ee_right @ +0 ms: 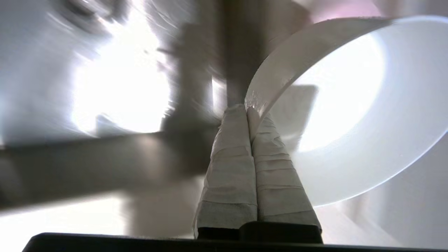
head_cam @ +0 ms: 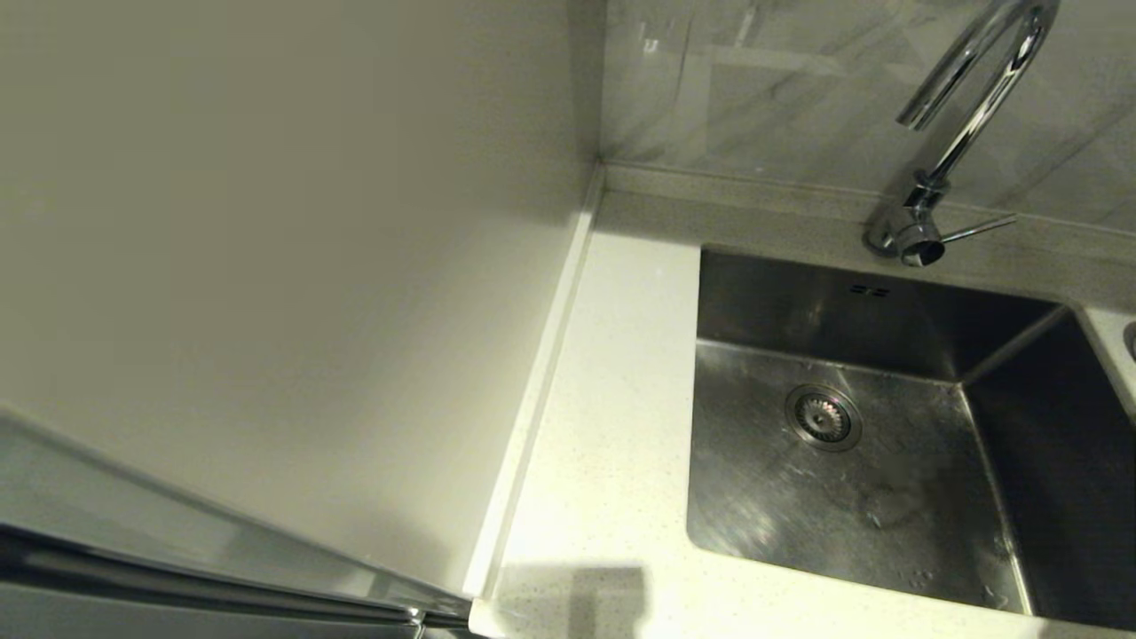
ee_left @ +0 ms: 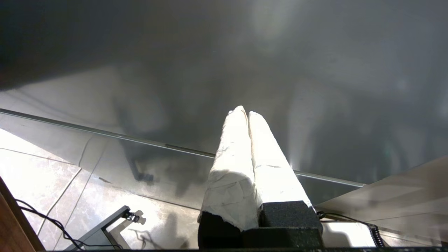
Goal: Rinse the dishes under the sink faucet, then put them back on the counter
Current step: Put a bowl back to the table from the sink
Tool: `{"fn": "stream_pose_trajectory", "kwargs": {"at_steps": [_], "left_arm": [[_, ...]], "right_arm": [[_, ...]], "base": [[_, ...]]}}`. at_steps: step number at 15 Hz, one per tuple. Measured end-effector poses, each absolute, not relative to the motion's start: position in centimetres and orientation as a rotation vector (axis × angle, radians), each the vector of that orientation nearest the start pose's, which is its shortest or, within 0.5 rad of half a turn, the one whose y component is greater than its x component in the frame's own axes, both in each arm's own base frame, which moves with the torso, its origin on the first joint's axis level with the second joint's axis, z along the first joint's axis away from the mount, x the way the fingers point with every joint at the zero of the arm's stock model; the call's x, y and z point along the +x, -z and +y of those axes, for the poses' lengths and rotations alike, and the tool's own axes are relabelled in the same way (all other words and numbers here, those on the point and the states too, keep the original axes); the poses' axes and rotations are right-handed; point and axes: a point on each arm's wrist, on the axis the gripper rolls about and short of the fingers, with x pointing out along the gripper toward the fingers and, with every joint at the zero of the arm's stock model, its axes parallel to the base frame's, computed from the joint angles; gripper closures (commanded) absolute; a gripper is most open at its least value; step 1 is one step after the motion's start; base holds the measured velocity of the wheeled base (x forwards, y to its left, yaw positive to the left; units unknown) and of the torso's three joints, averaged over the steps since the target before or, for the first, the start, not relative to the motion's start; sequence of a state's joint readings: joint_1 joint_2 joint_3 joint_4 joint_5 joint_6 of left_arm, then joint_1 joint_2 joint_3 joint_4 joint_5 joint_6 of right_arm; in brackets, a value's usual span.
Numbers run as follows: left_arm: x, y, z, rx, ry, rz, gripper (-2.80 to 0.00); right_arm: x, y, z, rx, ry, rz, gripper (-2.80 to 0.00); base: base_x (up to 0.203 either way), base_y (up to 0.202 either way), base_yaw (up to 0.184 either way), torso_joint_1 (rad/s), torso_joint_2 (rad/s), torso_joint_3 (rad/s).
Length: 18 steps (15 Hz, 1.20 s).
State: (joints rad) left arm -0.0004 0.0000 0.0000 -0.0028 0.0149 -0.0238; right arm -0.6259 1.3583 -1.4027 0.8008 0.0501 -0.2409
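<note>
In the right wrist view my right gripper (ee_right: 247, 110) is shut on the rim of a white bowl (ee_right: 353, 115), one finger outside and one inside the rim. The bowl's hollow faces the camera, and a pale pink shape shows just past its far edge. Neither arm nor any bowl appears in the head view. There the steel sink (head_cam: 874, 497) lies empty with its round drain strainer (head_cam: 823, 416), and the chrome faucet (head_cam: 963, 124) arches above its back edge, lever (head_cam: 976, 229) pointing right. No water runs. My left gripper (ee_left: 244, 111) is shut on nothing, parked low beside a cabinet front.
The white speckled counter (head_cam: 612, 408) runs as a strip between the sink and a tall pale panel (head_cam: 284, 266) on the left. Grey marbled wall tiles (head_cam: 799, 89) stand behind the faucet. The left wrist view shows floor tiles (ee_left: 42, 168) and cables (ee_left: 52, 224).
</note>
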Motion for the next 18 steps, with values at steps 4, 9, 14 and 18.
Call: {"fn": "stream_pose_trajectory", "kwargs": {"at_steps": [4,9,14,18], "left_arm": [[-2.3,-7.6,0.0,-0.023,-0.014,-0.003,0.0],[-2.3,-7.6,0.0,-0.023,-0.014,-0.003,0.0],[-2.3,-7.6,0.0,-0.024,-0.014,-0.003,0.0],[-2.3,-7.6,0.0,-0.024,-0.014,-0.003,0.0]], "right_arm": [[11.4,-27.9,-10.8,-0.011,0.519,0.904,0.0],[11.3,-24.9,-11.6,0.023,0.549,1.016,0.0],[13.4,-20.7,-14.2,0.004,0.629,1.088,0.0],[14.0,-17.2,-16.1,0.024,0.668,1.126,0.0]], "base": [[0.0,0.0,0.0,0.0,0.0,0.0],[0.0,0.0,0.0,0.0,0.0,0.0],[0.0,0.0,0.0,0.0,0.0,0.0],[0.0,0.0,0.0,0.0,0.0,0.0]]}}
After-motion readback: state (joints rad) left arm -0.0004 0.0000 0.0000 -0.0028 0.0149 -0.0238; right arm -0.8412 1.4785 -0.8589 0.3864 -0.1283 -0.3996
